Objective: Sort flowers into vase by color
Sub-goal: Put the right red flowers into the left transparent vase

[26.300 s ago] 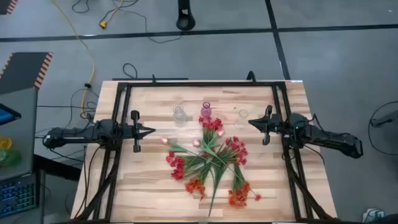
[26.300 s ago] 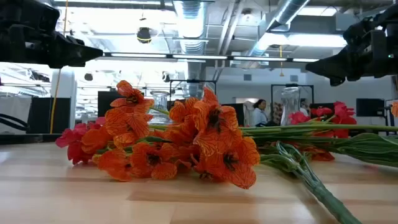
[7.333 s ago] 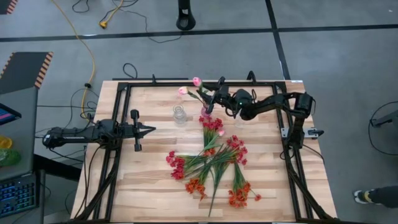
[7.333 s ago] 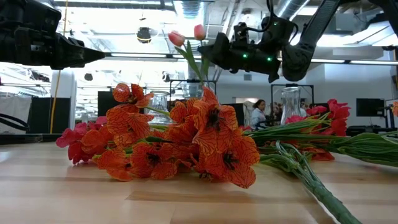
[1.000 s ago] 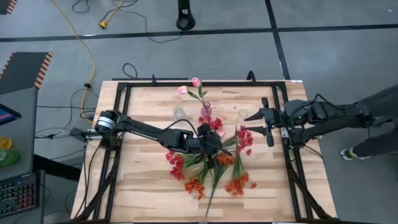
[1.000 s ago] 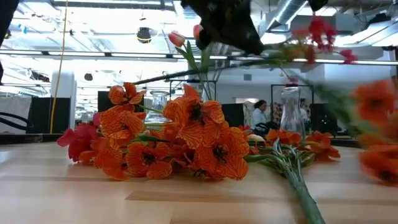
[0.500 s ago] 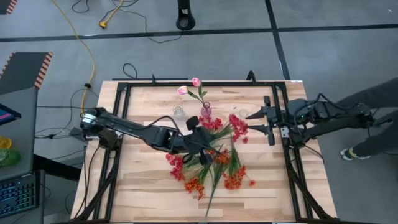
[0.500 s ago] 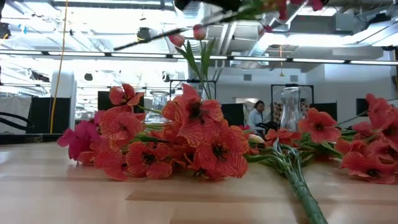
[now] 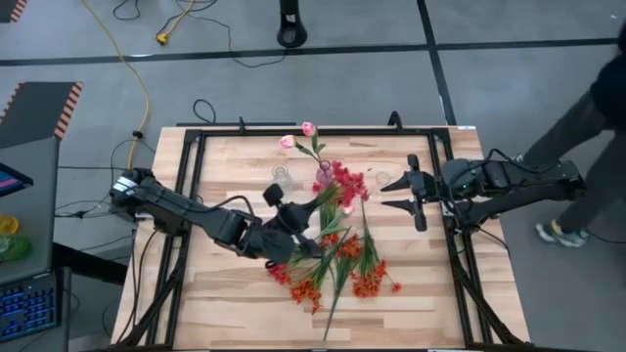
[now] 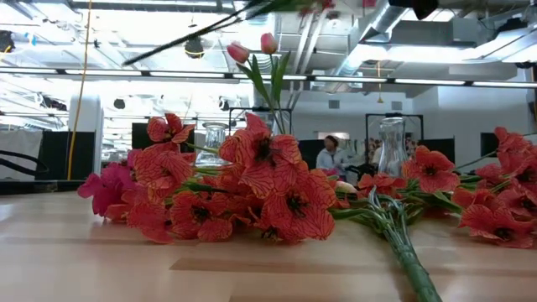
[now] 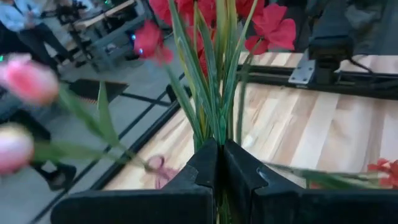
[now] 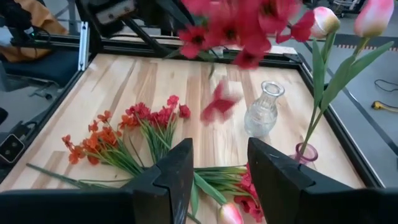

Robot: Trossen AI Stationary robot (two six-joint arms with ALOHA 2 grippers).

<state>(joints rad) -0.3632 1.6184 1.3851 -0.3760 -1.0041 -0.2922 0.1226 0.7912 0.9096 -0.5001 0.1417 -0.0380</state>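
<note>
My left gripper (image 9: 301,217) reaches over the table's middle, shut on a red flower sprig (image 9: 342,182). The sprig's blossoms (image 11: 273,25) hang beside the small pink vase (image 9: 323,177), which holds pale pink flowers (image 9: 309,128). Two clear vases (image 9: 281,176) (image 9: 383,180) stand on either side of the pink vase. More red and orange flowers (image 9: 333,264) lie in a heap on the table's near middle. My right gripper (image 9: 396,193) waits open at the right, above the table, with nothing between its fingers (image 12: 180,168). My left gripper pinches the red sprig's bundle of green stems (image 11: 217,134) between its two fingers. It comes from the table's near left, close to level, and the stems run on ahead of the fingertips. The sprig is lifted clear of the table, and its stem end (image 10: 185,38) trails behind.
A black frame (image 9: 313,132) runs round the table top. A person stands at the right past the table's edge (image 9: 587,117). Bare wood shows at the near left (image 9: 225,293) and near right (image 9: 421,293).
My left gripper has risen and moved in toward the table's middle, carrying the red sprig up out of the heap. The sprig's blossoms have swung from the right of the middle to beside the pink vase.
</note>
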